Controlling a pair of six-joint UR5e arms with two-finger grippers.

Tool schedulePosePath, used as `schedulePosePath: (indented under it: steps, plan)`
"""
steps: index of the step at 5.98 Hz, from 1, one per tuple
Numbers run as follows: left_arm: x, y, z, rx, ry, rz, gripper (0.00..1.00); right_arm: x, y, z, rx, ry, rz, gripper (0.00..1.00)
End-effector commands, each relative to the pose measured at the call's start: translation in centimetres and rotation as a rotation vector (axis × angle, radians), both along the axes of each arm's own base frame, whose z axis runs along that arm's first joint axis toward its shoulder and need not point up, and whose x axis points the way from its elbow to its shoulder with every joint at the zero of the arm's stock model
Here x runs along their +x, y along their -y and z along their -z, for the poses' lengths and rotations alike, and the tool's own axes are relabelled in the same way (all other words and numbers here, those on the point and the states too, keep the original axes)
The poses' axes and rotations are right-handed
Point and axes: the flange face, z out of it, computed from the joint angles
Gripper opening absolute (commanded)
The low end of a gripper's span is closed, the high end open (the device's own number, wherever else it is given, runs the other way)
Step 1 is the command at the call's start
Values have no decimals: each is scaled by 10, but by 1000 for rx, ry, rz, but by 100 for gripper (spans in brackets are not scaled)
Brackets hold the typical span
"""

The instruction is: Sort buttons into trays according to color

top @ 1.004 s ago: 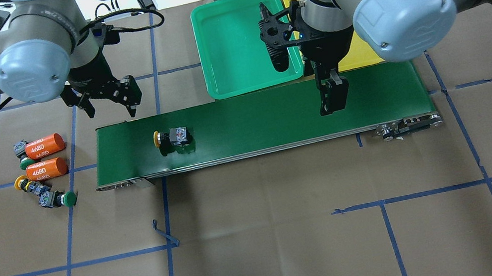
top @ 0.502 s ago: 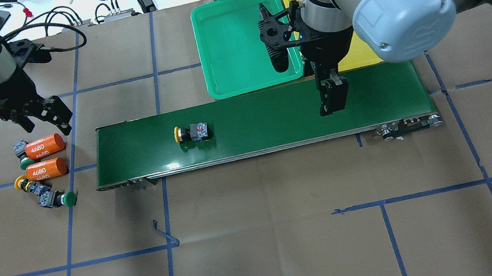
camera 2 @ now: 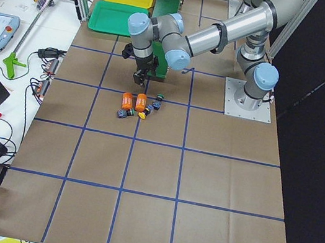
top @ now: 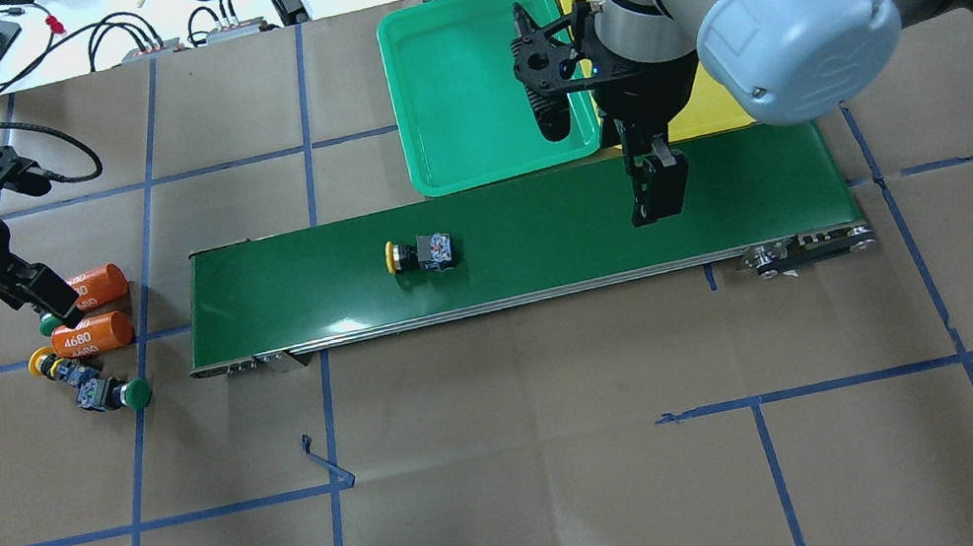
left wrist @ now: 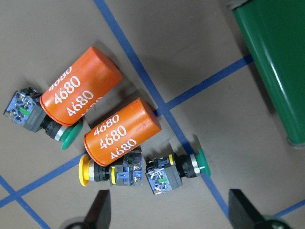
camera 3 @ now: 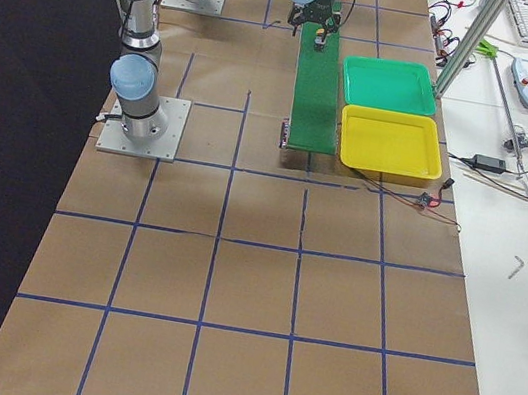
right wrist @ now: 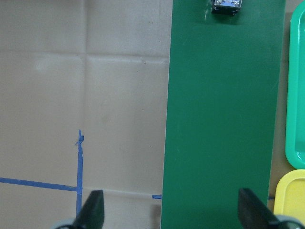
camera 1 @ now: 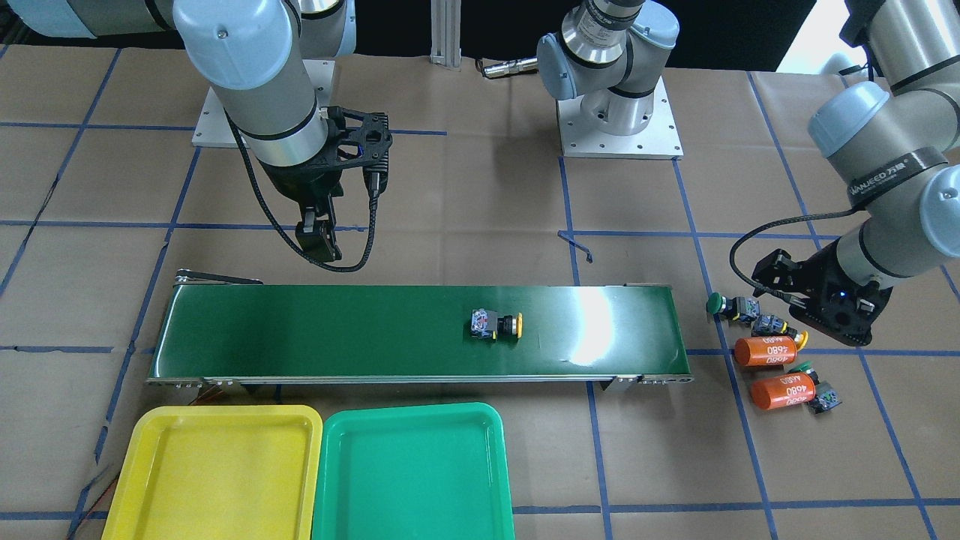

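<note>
The brown table (top: pixel 537 504) with blue tape lines is the biggest thing. A long dark green belt (top: pixel 562 245) lies across it. Two trays sit side by side along the belt. The green tray (top: pixel 454 88) is easy to see from above. The yellow tray (camera 1: pixel 214 472) is mostly hidden there behind the big right arm, but the front view shows it whole.

The right gripper (right wrist: pixel 172 217) hangs over the belt's edge near the trays. Its own camera shows only two fingertips at the bottom corners, wide apart and holding nothing. The left gripper (left wrist: pixel 171 214) hangs over a little pile past the belt's other end. Its tips are also wide apart, with nothing between them. From above it covers part of the pile.

Two orange cylinders (left wrist: pixel 121 136) marked 4680 lie close together.

The belt button (top: pixel 421 252) has a yellow cap and lies on its side near the belt's middle. The right wrist camera cuts it off at the top edge. On the table, the tucked green button (left wrist: pixel 38 119) is partly hidden by one cylinder. The yellow table button (left wrist: pixel 109 171) peeks from under the other. The last green button (left wrist: pixel 174 171) lies right against it.
</note>
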Motion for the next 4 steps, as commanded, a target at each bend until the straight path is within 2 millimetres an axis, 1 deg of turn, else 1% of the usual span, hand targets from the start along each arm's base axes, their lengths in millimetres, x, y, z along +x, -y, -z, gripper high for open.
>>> schedulePosePath:
  steps: [1,2,3,4]
  plan:
    - [15,5,13,-9,-34,303,88,1,2,26,-61,2,72,100]
    - [16,10,21,-20,-34,384,88,7,9,43,-106,18,107,100]
    - [19,17,31,-22,-45,544,88,31,16,65,-115,25,91,100]
    - [22,23,45,-25,-47,629,87,61,29,93,-173,47,93,100]
